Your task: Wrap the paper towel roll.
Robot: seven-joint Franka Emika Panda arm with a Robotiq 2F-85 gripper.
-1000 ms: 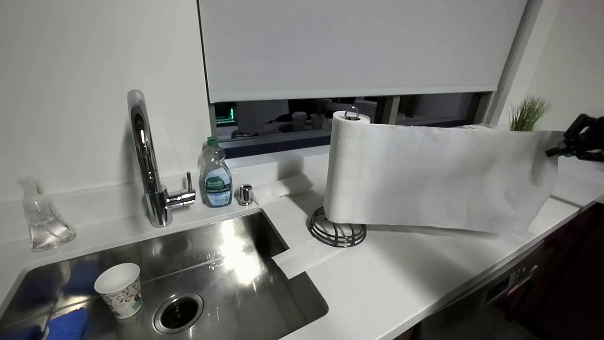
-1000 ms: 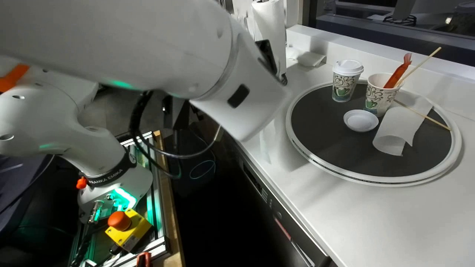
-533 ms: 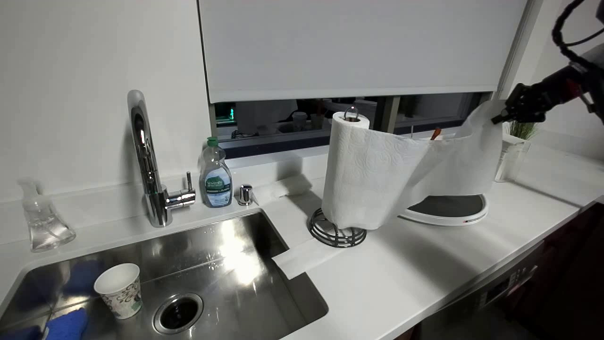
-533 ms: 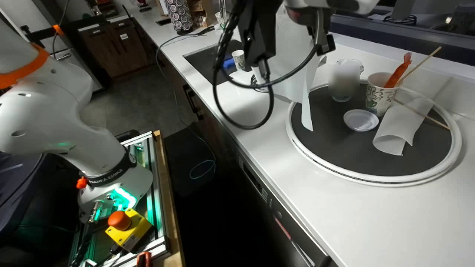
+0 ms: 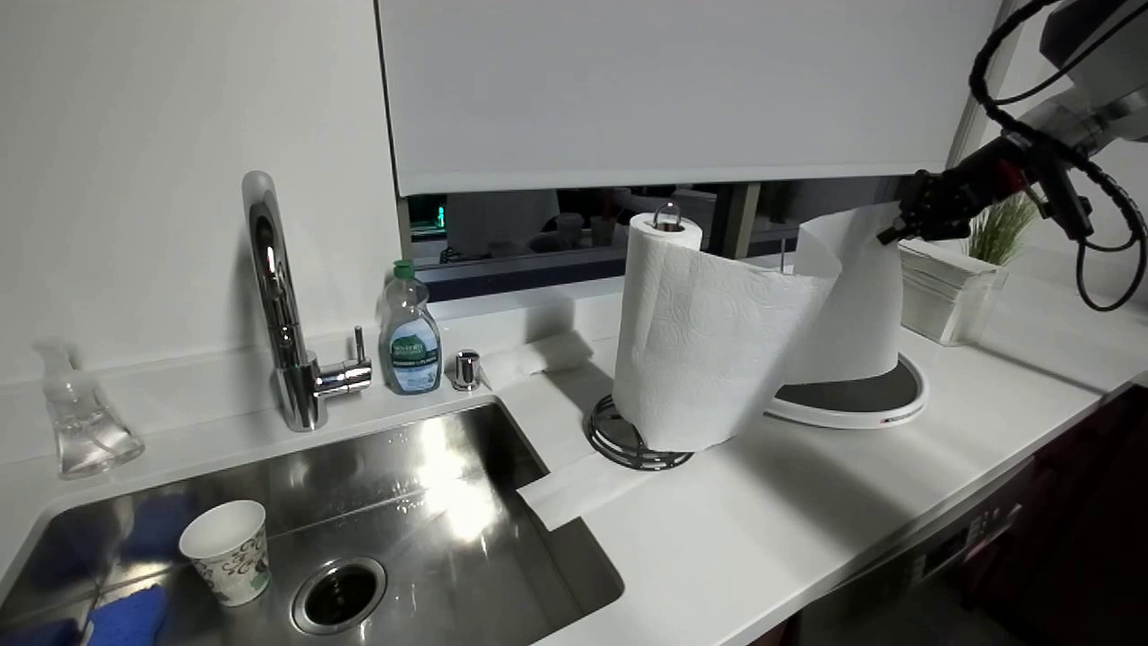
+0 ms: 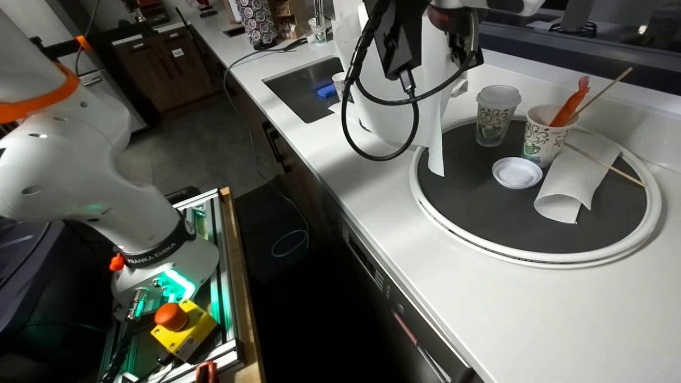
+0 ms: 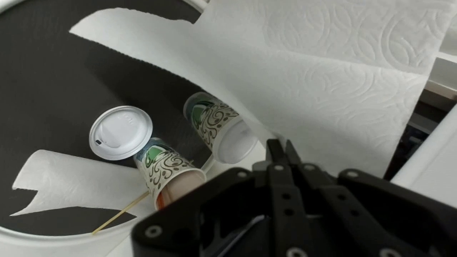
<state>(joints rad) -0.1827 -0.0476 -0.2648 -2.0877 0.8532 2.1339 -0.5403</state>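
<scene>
Right, the paper towel roll (image 5: 664, 336) is standing upright on its wire holder (image 5: 619, 444), which is resting on the white counter (image 5: 717, 538) just beside the steel sink (image 5: 484, 583). Its loose sheet (image 5: 852, 305) is bulging away from the roll, then curving across to the gripper (image 7: 282, 145), and I'm seeing the jaws together, pinching that sheet and holding it aloft. Down low, a corner of the sheet is hanging over the dark round tray (image 6: 489, 213); I'm not managing to tell whether it's touching. Across that tray, a lidded cup (image 6: 495, 119) is standing near an open cup (image 6: 541, 141), and the open one is holding a stick (image 6: 605, 91) and something red-orange (image 6: 571, 103). A white lid (image 6: 517, 173) is lying flat just beside them, with a curled scrap of paper (image 6: 566, 181) resting next to it. Over on the sink side, a paper strip (image 5: 583, 489) is lying by the foot of the holder, its end jutting over the sink's edge. Down in the sink, a patterned cup (image 5: 233, 561) is sitting near the drain (image 5: 339, 594), with something blue (image 5: 130, 619) lying close by. Behind, a green-capped soap bottle (image 5: 413, 345) is standing by the faucet (image 5: 287, 327).
</scene>
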